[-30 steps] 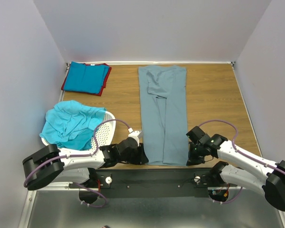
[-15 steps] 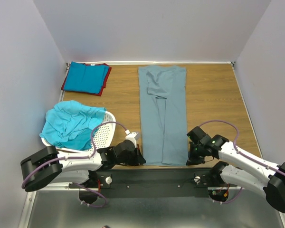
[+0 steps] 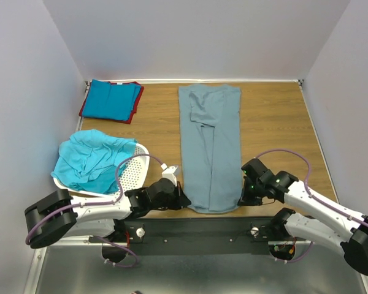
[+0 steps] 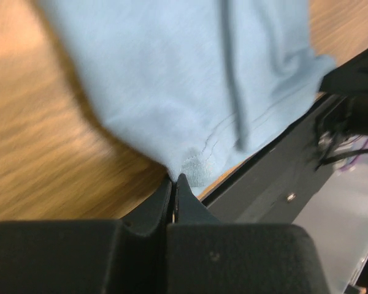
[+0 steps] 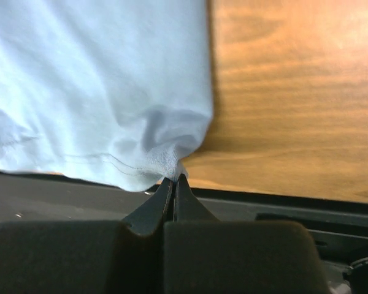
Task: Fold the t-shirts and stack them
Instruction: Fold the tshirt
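Hem corners were what both tools had at this moment. The left gripper (image 4: pixel 174 179) had its jaws pressed together with no gap I could see, nipping the near left corner of the grey-blue t-shirt (image 3: pixel 210 147). The right gripper (image 5: pixel 173 179) was closed the same way on the near right corner, where the stitched hem bunched into a small pucker at the fingertips. The shirt lay down the middle of the table (image 3: pixel 276 122) as a long narrow strip, sides already turned in. It ran from the table's far edge almost to its near edge, where the hem stopped just short of the dark rail. Toward the table's left side sat the white perforated basket (image 3: pixel 135 170) with the turquoise t-shirt (image 3: pixel 89 159) heaped in it, unfolded. In the table's far left corner the blue t-shirt (image 3: pixel 110 100) rested folded on the red t-shirt (image 3: pixel 137 103). I judged the step in hand to be the crosswise fold of the strip, with the grip made and the carry just begun. The next move called for lifting both corners higher together and level, then drawing them toward the table's far edge so the hem met the collar end squarely. Uneven height or pace between the arms would likely skew the fold, and so thin a pinch could slip.
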Robot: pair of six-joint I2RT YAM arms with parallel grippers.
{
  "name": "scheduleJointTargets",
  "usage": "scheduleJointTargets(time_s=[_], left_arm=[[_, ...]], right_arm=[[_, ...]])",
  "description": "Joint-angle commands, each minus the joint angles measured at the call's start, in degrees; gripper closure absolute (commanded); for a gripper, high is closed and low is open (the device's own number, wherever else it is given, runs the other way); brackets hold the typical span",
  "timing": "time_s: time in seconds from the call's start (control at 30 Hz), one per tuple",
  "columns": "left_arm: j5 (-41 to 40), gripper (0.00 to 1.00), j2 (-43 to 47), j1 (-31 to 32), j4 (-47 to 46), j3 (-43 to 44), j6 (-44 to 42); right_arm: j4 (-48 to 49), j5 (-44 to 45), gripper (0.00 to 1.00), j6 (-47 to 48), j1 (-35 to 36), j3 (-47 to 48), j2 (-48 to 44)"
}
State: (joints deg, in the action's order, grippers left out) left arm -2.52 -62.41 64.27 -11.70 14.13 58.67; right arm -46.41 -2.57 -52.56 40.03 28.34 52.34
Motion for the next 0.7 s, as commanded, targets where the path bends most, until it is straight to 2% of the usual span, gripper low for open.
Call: scheduleJointTargets(time_s=[0.0, 0.23, 0.5, 0.67], left_arm=[[-5.73, 1.0, -1.65, 0.33, -4.38, 4.32, -0.22], [-9.87, 1.0, -2.54, -2.56, -8.24, 5.12, -1.54], [-9.87, 1.0, -5.78, -7.84, -14.13, 5.29, -6.28], [-8.55, 1.0, -9.91, -13.1, -21.32, 6.69, -10.94]], right_arm=[[2.9, 4.41, 1.0, -0.45, 0.31, 3.21, 1.71], [5.01, 10.65, 1.0, 0.35, 0.31, 7.08, 6.28], [9.58, 20.05, 1.0, 2.63, 0.31, 12.97, 13.22], [14.23, 26.03, 1.0, 5.26, 0.22, 18.05, 21.81]])
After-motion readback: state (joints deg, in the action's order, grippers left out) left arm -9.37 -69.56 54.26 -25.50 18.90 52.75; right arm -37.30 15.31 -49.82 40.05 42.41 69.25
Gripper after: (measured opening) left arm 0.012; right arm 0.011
